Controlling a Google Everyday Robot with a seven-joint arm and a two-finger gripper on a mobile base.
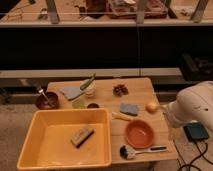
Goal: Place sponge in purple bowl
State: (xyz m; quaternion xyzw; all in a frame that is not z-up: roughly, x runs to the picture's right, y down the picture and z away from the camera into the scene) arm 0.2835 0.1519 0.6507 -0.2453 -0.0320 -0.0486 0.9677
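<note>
I am seeing one sponge (129, 108), a flat blue-grey rectangle, lying on the wooden worktop (137, 86) just behind the one round orange bowl (138, 133). One purple bowl (47, 101), small and dark, is sitting well apart at the left. The gripper (173, 125) is hanging by the right edge; I am unable to make out its state.

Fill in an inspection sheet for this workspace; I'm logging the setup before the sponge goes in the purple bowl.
Surface: wooden table, crowded.
Job's things: sponge lying centre-right on the table; purple bowl at left, fork in it.
Clutter: yellow tub, orange bowl, brush, cloth, pine cone.
Grippers: gripper at the table's right edge, apart from the sponge.
Cables: black cable on floor, lower right.
Surroundings: dark shelving behind.
</note>
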